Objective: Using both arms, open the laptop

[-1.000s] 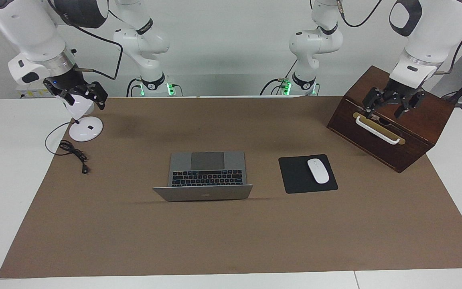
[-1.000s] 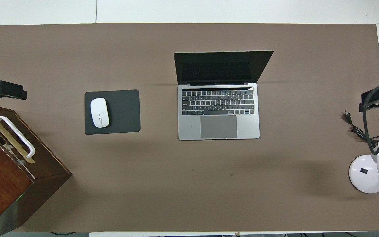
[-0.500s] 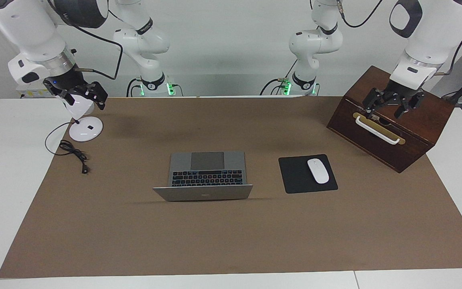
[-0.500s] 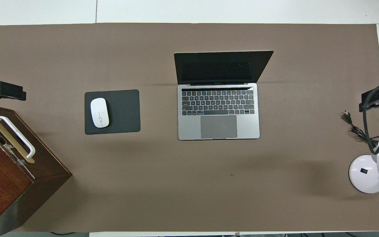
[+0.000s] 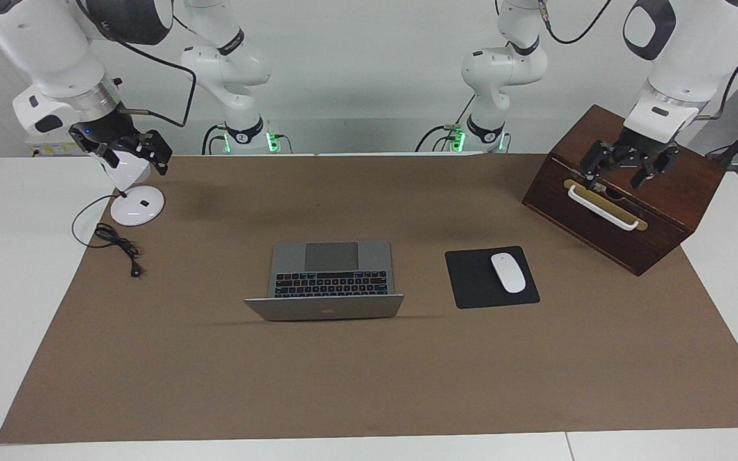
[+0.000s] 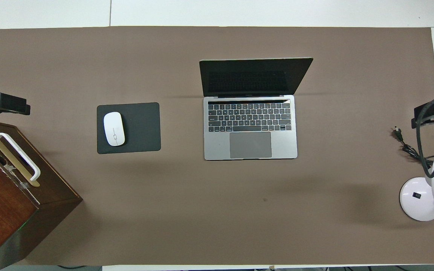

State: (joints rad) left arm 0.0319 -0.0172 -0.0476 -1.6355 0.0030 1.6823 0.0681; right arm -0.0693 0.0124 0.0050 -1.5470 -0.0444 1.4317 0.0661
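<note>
Both of my grippers hang spread open with nothing in them; my left gripper (image 5: 625, 168) is over the wooden box (image 5: 664, 211) at the left arm's end of the desk, just above its white handle (image 5: 601, 207), and my right gripper (image 5: 131, 153) is over the white desk lamp (image 5: 135, 205) at the right arm's end, near that corner of the brown mat (image 5: 369, 384). Between them, well apart from either, the laptop (image 6: 251, 128) sits mid-desk with its lid already raised and the keyboard facing me; the black mouse pad (image 6: 141, 128) with the white mouse (image 6: 113, 128) lies beside it toward the box.
</note>
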